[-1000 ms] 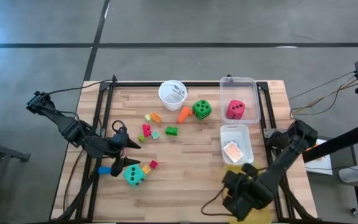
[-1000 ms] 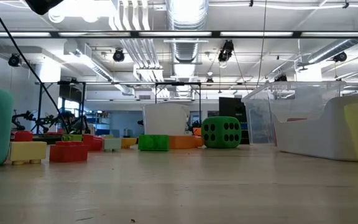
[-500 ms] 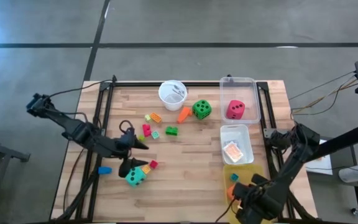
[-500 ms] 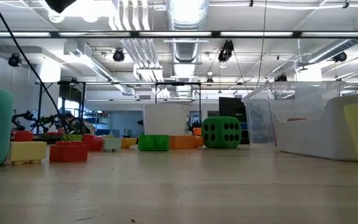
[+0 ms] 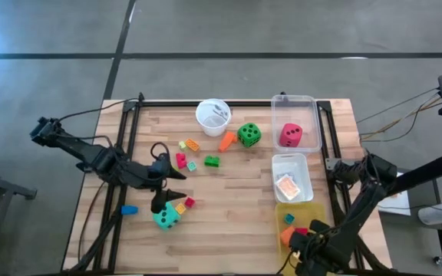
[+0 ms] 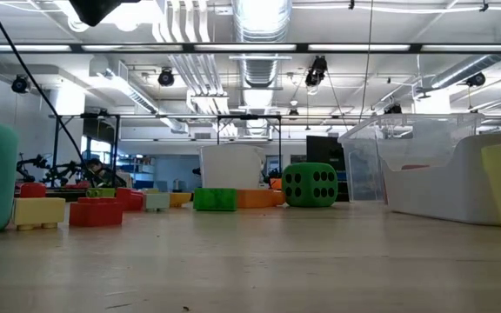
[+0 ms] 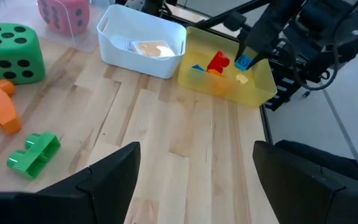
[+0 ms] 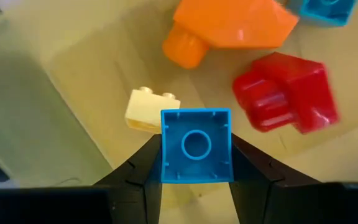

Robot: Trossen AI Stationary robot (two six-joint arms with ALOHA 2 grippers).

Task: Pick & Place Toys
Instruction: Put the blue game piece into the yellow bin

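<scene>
right wrist view has the right gripper (image 8: 196, 163) clamped on a blue block (image 8: 196, 145) above the yellow bin (image 5: 307, 221) at the table's near right, over orange, red and pale yellow blocks. left gripper (image 5: 176, 186), fingers apart and empty, hovers by the teal die (image 5: 166, 217).

A pale slatted wooden table (image 5: 236, 195) is standing on a grey concrete floor (image 5: 282, 31).
Long fluorescent ceiling lights (image 6: 181, 48) are glowing over silver round ventilation ducts (image 6: 263, 22), dark seam lines are crossing the floor, and black metal framing (image 6: 250, 122) is rising in the room behind.
</scene>
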